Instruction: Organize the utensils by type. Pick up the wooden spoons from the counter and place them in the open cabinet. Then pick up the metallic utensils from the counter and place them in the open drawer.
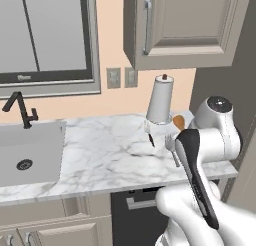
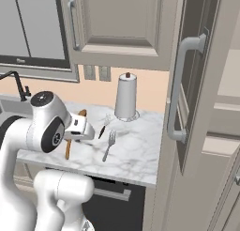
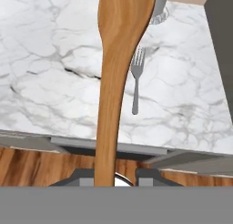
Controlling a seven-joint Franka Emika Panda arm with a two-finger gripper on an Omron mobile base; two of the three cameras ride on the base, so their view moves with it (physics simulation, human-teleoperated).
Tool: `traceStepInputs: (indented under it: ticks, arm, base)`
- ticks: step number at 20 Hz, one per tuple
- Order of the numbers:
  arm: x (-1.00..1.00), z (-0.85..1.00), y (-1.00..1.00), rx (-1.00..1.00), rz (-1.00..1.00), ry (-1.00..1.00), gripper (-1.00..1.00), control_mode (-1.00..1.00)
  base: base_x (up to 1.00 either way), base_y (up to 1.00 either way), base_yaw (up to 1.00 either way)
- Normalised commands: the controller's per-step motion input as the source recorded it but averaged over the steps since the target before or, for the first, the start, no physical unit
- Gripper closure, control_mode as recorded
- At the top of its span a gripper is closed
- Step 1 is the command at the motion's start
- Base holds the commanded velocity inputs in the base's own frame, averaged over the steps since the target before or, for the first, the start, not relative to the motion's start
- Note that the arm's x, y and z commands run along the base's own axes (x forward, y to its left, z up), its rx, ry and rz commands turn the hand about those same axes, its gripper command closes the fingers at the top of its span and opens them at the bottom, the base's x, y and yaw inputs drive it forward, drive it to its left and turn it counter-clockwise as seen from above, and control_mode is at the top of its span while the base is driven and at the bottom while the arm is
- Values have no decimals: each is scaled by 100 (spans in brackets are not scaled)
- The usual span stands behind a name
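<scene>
My gripper (image 3: 113, 177) is shut on the handle of the wooden spoon (image 3: 119, 59), which hangs in the air above the counter (image 3: 45, 59) with its bowl pointing away from the hand. In the right base view the gripper (image 2: 78, 129) holds the spoon (image 2: 82, 114) tilted over the counter's (image 2: 136, 152) front part. The spoon's bowl (image 1: 178, 122) peeks past the arm. The silver fork (image 1: 173, 146) (image 2: 108, 145) (image 3: 135, 82) and the black-handled utensil (image 1: 151, 138) (image 2: 101, 131) lie on the marble. The cabinet (image 1: 185, 25) (image 2: 117, 23) hangs above. The drawer is out of view.
A paper towel roll (image 1: 161, 100) (image 2: 125, 97) stands at the back of the counter near the utensils. A sink (image 1: 25, 155) with a black faucet (image 1: 20, 110) lies to the left. A tall door with a grey handle (image 2: 180, 94) juts out on the right.
</scene>
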Motion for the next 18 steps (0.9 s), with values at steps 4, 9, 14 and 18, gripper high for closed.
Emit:
traceStepInputs:
  ticks: [4, 9, 14, 18]
  arm:
    - [-1, -17, 0, 0, -11, -4, 100, 100]
    - [0, 0, 0, 0, 0, 0, 100, 100]
    - [0, 0, 0, 0, 0, 0, 100, 100]
    - [0, 0, 0, 0, 0, 0, 100, 100]
  base:
    - [-4, 0, -5]
    - [-54, -3, -30]
    - [-90, -5, -25]
    - [-72, -23, -21]
